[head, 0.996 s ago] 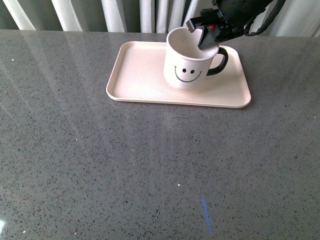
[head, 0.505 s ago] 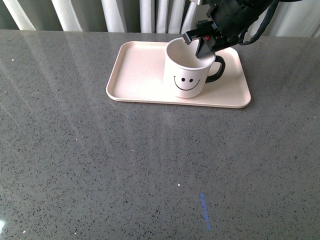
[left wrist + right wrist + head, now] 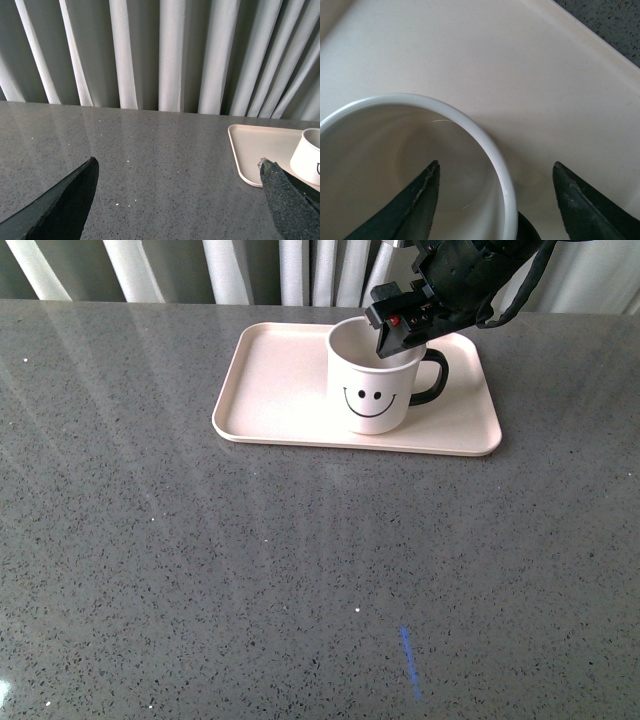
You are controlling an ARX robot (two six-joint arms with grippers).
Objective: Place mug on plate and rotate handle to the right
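Note:
The cream-white mug [image 3: 372, 380] stands upright on the pale pink plate [image 3: 280, 390], smiley face toward me, its black handle [image 3: 432, 378] pointing right. My right gripper [image 3: 403, 332] hovers open over the mug's right rim. In the right wrist view one finger is inside the mug [image 3: 395, 165] and the other outside the wall above the plate [image 3: 520, 75], with the rim between them untouched and a bit of the handle [image 3: 525, 229] showing. My left gripper [image 3: 177, 170] is open over bare countertop, with the plate [image 3: 252, 150] and mug [image 3: 309, 157] off to one side.
The grey speckled countertop [image 3: 300, 580] spreads wide in front of the plate. Pale curtains [image 3: 250, 265] hang along the far edge behind it. A small blue light streak [image 3: 411, 665] lies on the near countertop.
The mug has gone from tilted to upright and settled on the plate. My right gripper has let go of its rim and lifted slightly.

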